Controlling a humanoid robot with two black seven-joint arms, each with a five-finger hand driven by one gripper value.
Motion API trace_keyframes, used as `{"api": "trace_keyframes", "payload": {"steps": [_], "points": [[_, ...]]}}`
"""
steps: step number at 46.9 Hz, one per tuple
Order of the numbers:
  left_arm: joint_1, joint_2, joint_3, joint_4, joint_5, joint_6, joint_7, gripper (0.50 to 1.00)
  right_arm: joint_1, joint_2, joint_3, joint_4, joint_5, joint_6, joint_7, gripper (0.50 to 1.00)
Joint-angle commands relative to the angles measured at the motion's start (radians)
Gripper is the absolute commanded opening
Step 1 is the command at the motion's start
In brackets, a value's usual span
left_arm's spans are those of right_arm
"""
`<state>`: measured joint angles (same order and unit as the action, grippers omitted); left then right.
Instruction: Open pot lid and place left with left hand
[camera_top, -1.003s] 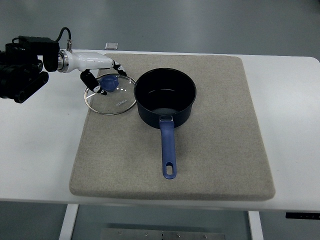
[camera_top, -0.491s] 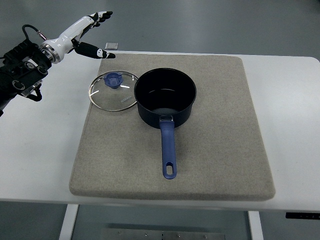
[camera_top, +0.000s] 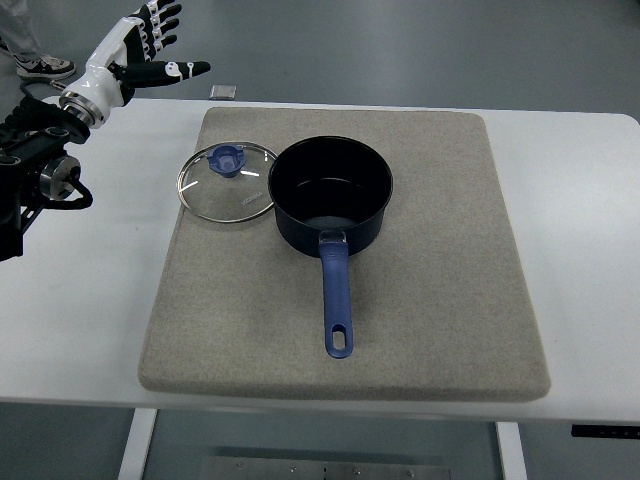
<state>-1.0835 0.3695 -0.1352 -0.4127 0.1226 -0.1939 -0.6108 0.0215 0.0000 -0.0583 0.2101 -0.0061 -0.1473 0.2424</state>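
Note:
A dark blue pot (camera_top: 331, 194) with a long blue handle (camera_top: 336, 300) stands uncovered on the grey mat (camera_top: 440, 290). Its glass lid (camera_top: 228, 184), with a blue knob (camera_top: 229, 159), lies flat on the mat just left of the pot, touching or nearly touching its rim. My left hand (camera_top: 150, 48) is raised at the top left corner, well clear of the lid, fingers spread and holding nothing. The right arm does not show.
The mat lies on a white table (camera_top: 580, 200). A small grey block (camera_top: 224, 91) sits at the table's far edge. A person's shoe (camera_top: 40, 67) shows on the floor at the top left.
My left hand let go of the lid's knob, opened, and rose up and away to the top left. The lid now lies flat beside the pot.

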Motion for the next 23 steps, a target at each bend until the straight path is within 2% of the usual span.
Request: {"api": "trace_keyframes", "payload": {"steps": [1,12,23], "points": [[0.022,0.0,-0.058,0.017,-0.001,-0.036,0.0,0.994,0.0,0.0,0.0,0.0,0.0,0.0,0.0,0.917],[0.043,-0.001,-0.181,0.02,-0.003,-0.056,0.0,0.994,0.0,0.0,0.002,0.003,0.005,0.002,0.0,0.917],[0.053,-0.003,-0.195,0.015,-0.003,-0.056,0.0,0.994,-0.002,0.0,0.002,0.017,0.003,0.003,0.0,0.917]]}}
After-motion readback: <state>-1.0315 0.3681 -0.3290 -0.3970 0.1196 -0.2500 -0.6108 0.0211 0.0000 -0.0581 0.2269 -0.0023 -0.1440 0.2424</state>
